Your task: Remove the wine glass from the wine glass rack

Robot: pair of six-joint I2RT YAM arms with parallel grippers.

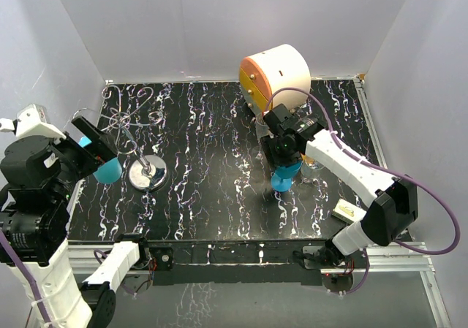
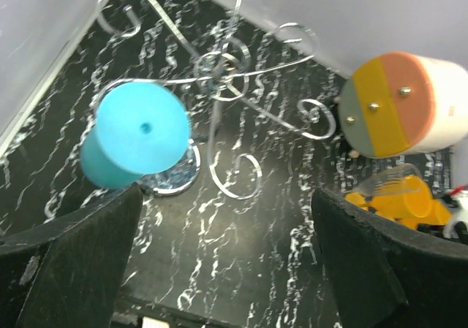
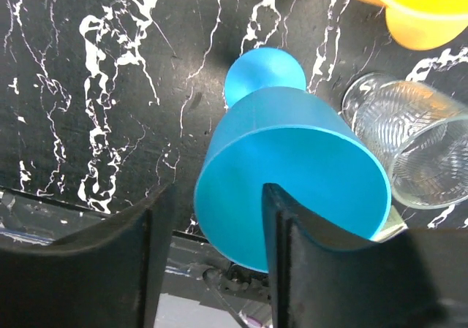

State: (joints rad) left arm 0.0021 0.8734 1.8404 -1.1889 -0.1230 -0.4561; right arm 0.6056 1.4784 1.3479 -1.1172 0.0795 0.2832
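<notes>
The left arm (image 1: 29,178) stands folded and raised at the left edge, the left claw (image 2: 225,196) spread wide. The right arm (image 1: 344,164) stretches inward, the right claw (image 3: 217,193) pointing down, fingers partly parted.

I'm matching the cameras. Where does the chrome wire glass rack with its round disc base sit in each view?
Top external: the chrome wire rack stands at left, mid-height.
Left wrist: upper centre.
Right wrist: not in it.
Shared landmark: the black, white-veined tabletop, in all three views.
</notes>
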